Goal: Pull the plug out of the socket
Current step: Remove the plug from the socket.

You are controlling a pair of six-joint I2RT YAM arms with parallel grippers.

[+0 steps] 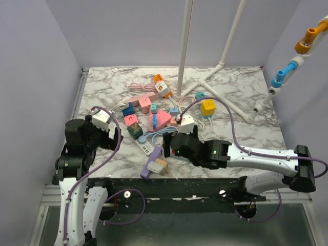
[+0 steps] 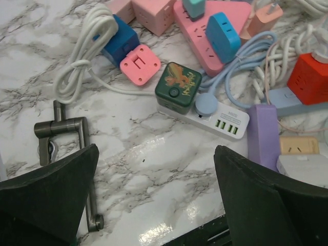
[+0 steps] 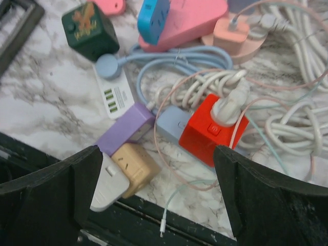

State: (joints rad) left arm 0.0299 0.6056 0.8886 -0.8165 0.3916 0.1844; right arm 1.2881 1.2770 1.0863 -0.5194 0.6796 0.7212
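Marble table (image 3: 46,102) bears red socket cube (image 3: 205,136), white plug (image 3: 228,105) upright atop.

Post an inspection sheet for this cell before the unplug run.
Surface: marble table top, glossy.
Job's things: white plug apparently seated in the top of the red socket cube; round blue plug seated in the white power strip.
Clutter: green cube, pink triangular strip, purple block, tan socket, metal clamp.
Grippers: left gripper and right gripper open, holding nothing.
Cables: white coil; bundled white lead beside the red cube.
Surroundings: white pipe stand, grey walls.
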